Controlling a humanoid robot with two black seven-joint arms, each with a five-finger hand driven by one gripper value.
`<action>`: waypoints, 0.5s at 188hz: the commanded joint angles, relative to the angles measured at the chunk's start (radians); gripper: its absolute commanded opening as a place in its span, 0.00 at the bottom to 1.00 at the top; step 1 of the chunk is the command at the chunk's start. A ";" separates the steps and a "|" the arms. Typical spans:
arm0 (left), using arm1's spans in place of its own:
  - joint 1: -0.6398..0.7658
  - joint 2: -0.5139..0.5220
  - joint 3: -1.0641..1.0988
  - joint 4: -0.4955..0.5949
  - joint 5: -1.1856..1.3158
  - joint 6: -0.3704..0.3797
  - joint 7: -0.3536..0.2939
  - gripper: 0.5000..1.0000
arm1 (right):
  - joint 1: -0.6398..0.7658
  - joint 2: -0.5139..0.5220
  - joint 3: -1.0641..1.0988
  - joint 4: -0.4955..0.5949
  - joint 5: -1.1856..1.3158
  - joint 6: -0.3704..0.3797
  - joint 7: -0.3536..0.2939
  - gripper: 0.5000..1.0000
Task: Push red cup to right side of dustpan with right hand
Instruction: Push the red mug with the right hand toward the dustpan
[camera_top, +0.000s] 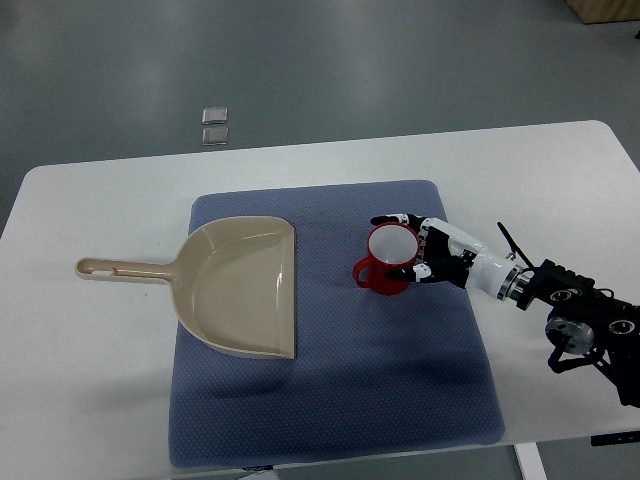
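A red cup (386, 257) with a white inside stands upright on the blue mat (330, 400), its handle pointing left. It sits a little to the right of the beige dustpan (240, 285), whose long handle points left. My right hand (412, 247) comes in from the right edge and lies against the cup's right side. Its fingers (396, 220) are spread around the far rim and the near right wall, touching the cup without lifting it. My left arm is out of view.
The mat lies on a white table (90, 400). Two small grey squares (214, 124) lie on the floor beyond the table's far edge. Bare mat stretches in front of the cup and dustpan.
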 joint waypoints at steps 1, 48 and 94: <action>0.000 0.000 0.000 0.000 0.000 0.000 0.000 1.00 | -0.006 0.017 0.002 0.001 -0.016 -0.025 0.000 0.87; 0.000 0.000 0.000 0.000 0.000 0.000 0.000 1.00 | -0.015 0.047 0.023 0.007 -0.027 -0.028 0.000 0.87; 0.000 0.000 0.000 -0.002 0.000 0.000 0.001 1.00 | -0.020 0.051 0.023 0.023 -0.027 -0.031 0.000 0.87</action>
